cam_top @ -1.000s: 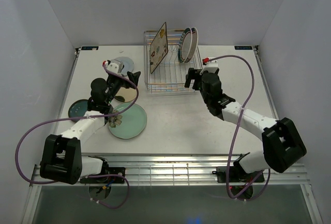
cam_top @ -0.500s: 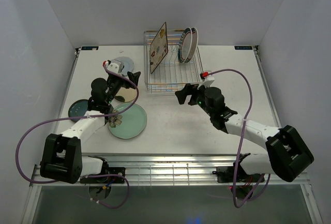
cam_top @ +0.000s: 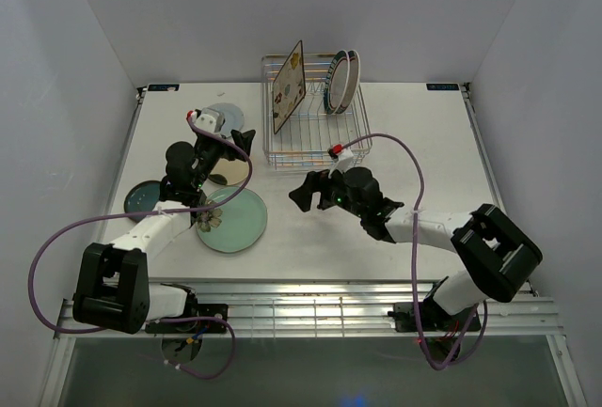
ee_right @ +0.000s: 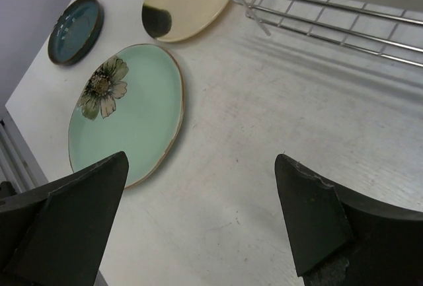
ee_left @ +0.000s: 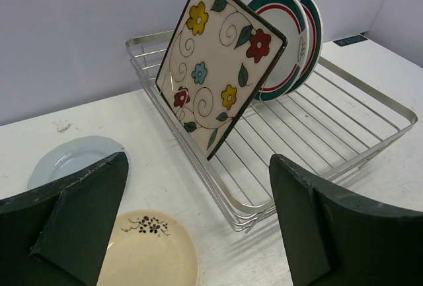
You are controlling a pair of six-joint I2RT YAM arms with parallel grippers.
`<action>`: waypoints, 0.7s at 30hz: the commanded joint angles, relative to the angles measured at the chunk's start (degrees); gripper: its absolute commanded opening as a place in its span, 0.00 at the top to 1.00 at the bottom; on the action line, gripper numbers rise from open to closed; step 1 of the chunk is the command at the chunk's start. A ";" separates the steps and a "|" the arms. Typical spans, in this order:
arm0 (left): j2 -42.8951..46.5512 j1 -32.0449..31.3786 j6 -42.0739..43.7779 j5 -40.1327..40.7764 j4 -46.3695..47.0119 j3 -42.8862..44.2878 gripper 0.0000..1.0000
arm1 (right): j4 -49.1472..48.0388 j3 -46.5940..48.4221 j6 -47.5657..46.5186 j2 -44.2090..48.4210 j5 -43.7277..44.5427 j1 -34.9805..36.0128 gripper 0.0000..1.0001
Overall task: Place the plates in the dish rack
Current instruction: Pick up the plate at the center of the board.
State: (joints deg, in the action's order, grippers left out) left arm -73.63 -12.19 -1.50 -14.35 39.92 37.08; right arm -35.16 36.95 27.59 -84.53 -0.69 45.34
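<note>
Right pincer (ee_right: 200, 164) gapes wide, seemingly well above table (ee_right: 277, 107), near green plate (ee_right: 132, 117)

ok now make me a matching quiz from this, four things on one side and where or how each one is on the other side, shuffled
1. square floral plate
2. pale green plate
3. dark teal plate
4. right tool

a. open, nothing in it, above bare table
b. propped up in the dish rack
c. flat, a flower painted on it
d. flat, nearest the table's left edge

Pairs: 1-b, 2-c, 3-d, 4-a
</note>
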 commanded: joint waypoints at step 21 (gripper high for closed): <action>1.38 -0.30 -0.35 0.55 0.95 0.01 0.02 | -16.16 5.15 15.82 -17.41 -6.87 5.80 0.01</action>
State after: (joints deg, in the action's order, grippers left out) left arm -73.63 -12.19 -1.52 -14.31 39.92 37.08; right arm -46.11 39.55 40.25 -99.92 -6.74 49.67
